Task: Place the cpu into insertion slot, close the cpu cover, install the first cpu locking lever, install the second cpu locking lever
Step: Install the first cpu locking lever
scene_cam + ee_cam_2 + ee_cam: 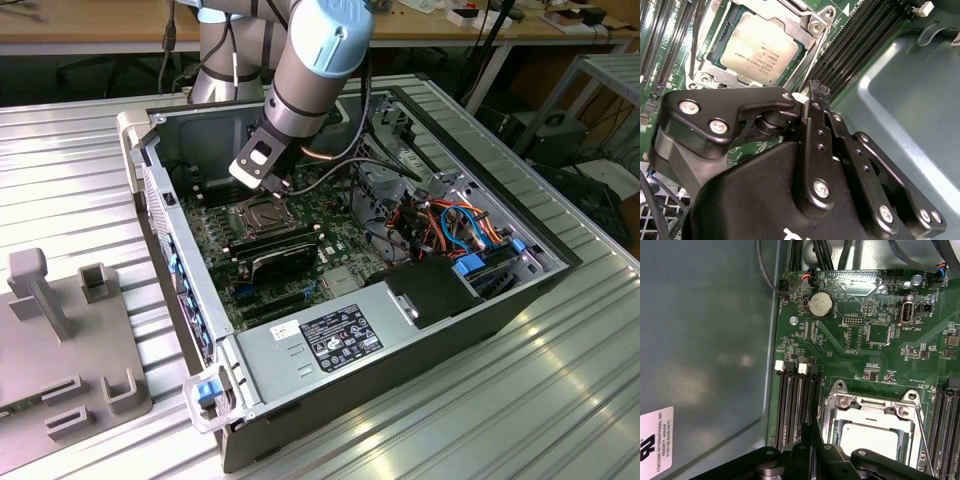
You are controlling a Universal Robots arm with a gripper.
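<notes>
In the exterior view, the arm reaches down into an open computer case (480, 300) that lies on a ribbed metal table (560, 400). The gripper (283, 190) hangs just above the slot (262, 217), which sits on the green board (225, 262) near the case's far wall. The cover (258, 213) lies flat over the slot. Black memory slots (285, 255) run beside it on the near side. A bundle of orange and blue cables (465, 225) lies toward the exterior view's right, and a labelled grey power unit (330, 340) fills the near end of the case. A grey fixture (60, 340) with upright blocks stands on the table at the exterior view's left.

In the second wrist view, the gripper's (817, 92) black linkage covers much of the foreground. Its fingers (816, 91) come together to a narrow tip with nothing between them; they look closed, holding nothing. Past the tip the cpu (760, 50) lies seated in the slot (715, 65), its silvery-tan face showing through the window of the cover (805, 27), which is down flat around it. A thin metal lever (810, 60) runs along the cover's edge beside the memory slots (860, 40).

In the first wrist view, the fingers (810, 437) rise as one narrow black tip, just beside the cover (872, 402). The cpu (875, 437) shows pale inside the cover's window. A second lever rod (924, 440) runs along the far edge of the cover. A round coin battery (820, 305) sits on the board (840, 355), well apart from the slot, and white-tabbed memory slots (795, 405) flank the cover.
</notes>
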